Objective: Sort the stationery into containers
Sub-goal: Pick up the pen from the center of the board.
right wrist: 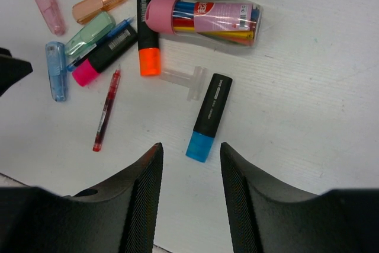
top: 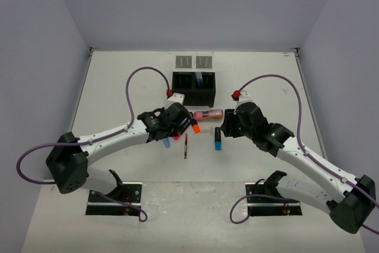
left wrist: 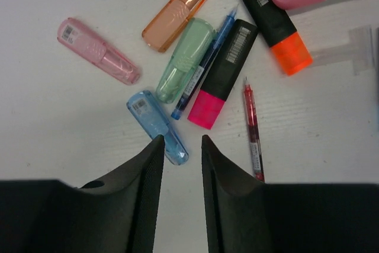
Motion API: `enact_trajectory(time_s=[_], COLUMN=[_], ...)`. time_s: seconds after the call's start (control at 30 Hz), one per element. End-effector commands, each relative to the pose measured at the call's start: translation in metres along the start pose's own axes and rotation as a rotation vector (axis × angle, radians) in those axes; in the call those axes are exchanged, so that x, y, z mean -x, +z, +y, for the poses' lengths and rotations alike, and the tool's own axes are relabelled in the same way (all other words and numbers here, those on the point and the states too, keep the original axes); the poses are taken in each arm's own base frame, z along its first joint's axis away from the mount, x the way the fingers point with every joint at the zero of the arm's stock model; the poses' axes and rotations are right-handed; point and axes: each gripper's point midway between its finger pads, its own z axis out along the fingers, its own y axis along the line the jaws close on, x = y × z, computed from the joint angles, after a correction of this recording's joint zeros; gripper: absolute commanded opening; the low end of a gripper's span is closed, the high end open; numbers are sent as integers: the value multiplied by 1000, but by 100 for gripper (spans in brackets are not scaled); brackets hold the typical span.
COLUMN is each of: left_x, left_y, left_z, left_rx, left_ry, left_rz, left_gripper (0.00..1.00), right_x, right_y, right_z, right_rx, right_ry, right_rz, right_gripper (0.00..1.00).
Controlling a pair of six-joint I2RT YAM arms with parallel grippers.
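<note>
Your left hand (left wrist: pixel 180 140) is partly open, above the clear blue piece (left wrist: pixel 155 122) on the counter (right wrist: pixel 308 117). Your right hand (right wrist: pixel 190 146) is open and empty, near the blue highlighter (right wrist: pixel 208 117).

A white table (top: pixel 195 205) meets pale grey walls (top: pixel 195 4).

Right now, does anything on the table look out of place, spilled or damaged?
Nothing looks spilled or broken. The pink-capped tube lies on its side, and a clear T-shaped piece lies loose between the orange highlighter and the blue highlighter.
</note>
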Motion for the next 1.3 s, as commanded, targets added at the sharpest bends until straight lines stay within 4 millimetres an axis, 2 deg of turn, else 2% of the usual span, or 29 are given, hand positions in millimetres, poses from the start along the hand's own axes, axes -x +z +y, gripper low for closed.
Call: enact_trajectory(time_s=[0.0, 0.17, 0.27, 0.47, 0.67, 1.27], left_x=[34, 31, 32, 28, 16, -15], left_y=[18, 44, 57, 69, 86, 104], left_z=[-25, -26, -28, -32, -29, -21], left_rx=[-82, -68, -87, -93, -84, -87], left_ry=[58, 121, 125, 141, 142, 143], left_rz=[-28, 35, 59, 83, 124, 210], left_gripper=[29, 28, 21, 21, 15, 19], right_x=[-2, -3, -1, 0, 1, 6], right_y=[0, -6, -11, -18, -21, -25], right_z=[8, 14, 18, 20, 24, 27], right_rx=[55, 106, 140, 165, 190, 201], right_ry=[8, -2, -5, -11, -17, -23], right_rz=[-15, -27, -44, -60, -67, -76], right_gripper=[44, 44, 43, 41, 38, 37])
